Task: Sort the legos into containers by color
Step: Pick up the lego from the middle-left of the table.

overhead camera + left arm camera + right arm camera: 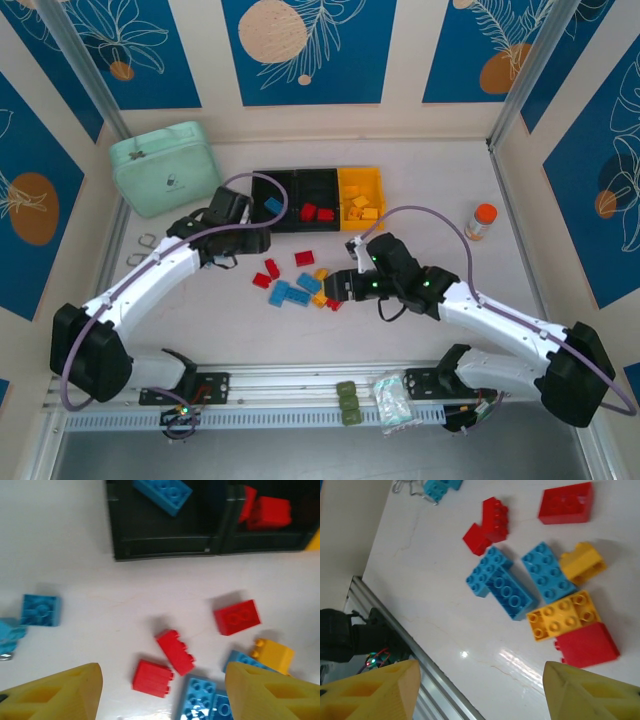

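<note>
Right wrist view: right hand [480, 692] is sitting spread at the bottom edge, pinching nothing. Above it the loose legos [540, 580] are lying on the worktop [420, 580]: four red, a few blue, two yellow-orange, bunched close together.

Left wrist view: left hand [160, 690] is also sitting spread and empty. It is looking across the pile toward the containers [165, 550] running along the top of frame.

Progress, my read: sorting is underway, with roughly half left.
- Top external is showing the far row. A blue brick [273, 205] is lying in the left black bin [266, 186], red bricks [315, 212] in the middle black bin [322, 186], and a yellow heap [360, 207] in the yellow-orange bin [375, 181].
- The whole pile is waiting to be moved.

View differences:
- Left wrist view is adding a stray blue brick [41, 611] at mid left, apart from the pile.
- Top external is adding the mint-green case [165, 165] at upper left and an orange-capped bottle [481, 222] at right, both off-task.
</note>
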You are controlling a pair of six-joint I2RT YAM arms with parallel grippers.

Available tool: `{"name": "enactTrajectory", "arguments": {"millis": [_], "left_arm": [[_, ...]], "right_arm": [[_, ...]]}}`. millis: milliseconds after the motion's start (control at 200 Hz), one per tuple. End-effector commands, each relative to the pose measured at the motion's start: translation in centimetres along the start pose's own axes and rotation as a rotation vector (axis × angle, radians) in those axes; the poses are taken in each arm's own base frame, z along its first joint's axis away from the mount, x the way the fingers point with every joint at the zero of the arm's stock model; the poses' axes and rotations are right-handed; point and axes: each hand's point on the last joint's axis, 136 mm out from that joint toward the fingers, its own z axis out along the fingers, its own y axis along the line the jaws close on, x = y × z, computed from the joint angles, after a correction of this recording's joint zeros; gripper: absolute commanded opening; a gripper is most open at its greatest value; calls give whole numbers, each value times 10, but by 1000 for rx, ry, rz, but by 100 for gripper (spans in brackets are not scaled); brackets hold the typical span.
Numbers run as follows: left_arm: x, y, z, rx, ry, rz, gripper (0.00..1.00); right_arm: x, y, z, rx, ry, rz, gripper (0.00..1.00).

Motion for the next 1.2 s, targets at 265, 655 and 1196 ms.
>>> {"name": "enactTrajectory", "arguments": {"millis": [265, 655, 1196], "left_arm": [[-6, 70, 34, -158, 97, -65, 75], [-15, 101, 86, -218, 172, -79, 80], [9, 104, 122, -175, 300, -90, 66]], "right_arm": [[-12, 49, 17, -117, 13, -136, 67], [-1, 34, 19, -83, 25, -105, 67], [-4, 31, 21, -67, 22, -87, 66]]}}
